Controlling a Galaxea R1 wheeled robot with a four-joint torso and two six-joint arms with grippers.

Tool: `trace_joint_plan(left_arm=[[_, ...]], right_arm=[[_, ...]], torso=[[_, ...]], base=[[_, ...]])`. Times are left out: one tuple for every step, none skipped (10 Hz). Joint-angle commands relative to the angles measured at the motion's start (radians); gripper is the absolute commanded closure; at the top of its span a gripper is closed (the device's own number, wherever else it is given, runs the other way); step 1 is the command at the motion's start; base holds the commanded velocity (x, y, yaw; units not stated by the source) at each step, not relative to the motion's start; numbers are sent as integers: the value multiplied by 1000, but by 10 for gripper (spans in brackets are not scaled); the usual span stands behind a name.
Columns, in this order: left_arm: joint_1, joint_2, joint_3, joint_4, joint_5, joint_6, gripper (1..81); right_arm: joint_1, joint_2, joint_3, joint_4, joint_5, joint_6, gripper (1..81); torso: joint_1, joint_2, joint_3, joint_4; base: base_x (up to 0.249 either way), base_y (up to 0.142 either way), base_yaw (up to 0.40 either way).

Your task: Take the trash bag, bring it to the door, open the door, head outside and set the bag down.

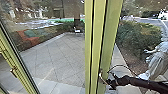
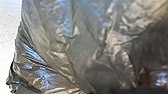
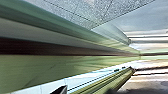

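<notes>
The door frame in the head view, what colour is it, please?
The door frame is yellowish green, seen best in the head view.

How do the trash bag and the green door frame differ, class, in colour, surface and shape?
The trash bag is dark, while the green door frame is a pale yellow-green. The bag's surface is crumpled, with scattered bluish glints; the frame's faces look smooth. The bag has an uneven, creased outline, whereas the frame has long, straight edges.

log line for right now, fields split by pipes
right gripper by door handle | trash bag close up in left wrist view | paved yard ahead
</notes>
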Motion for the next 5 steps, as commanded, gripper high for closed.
trace_joint_plan(left_arm=[[-23,-4,7,-10,91,4,811],[-23,-4,7,-9,91,5,811],[-23,-4,7,-9,91,5,811],[-23,-4,7,-9,91,5,811],[-23,-5,7,-9,92,5,811]], right_arm=[[210,-95,-59,1,-65,67,10],[222,-110,-56,1,-64,59,10],[240,-130,-46,1,-65,53,10],[259,-150,-32,0,-67,52,10],[280,-173,-24,0,-68,38,10]], torso=[[0,0,0,0],[0,0,-1,0],[0,1,-1,0],[0,1,-1,0],[1,1,-1,1]], base=[[0,0,0],[0,0,0],[0,0,0],[0,0,0],[0,0,0]])
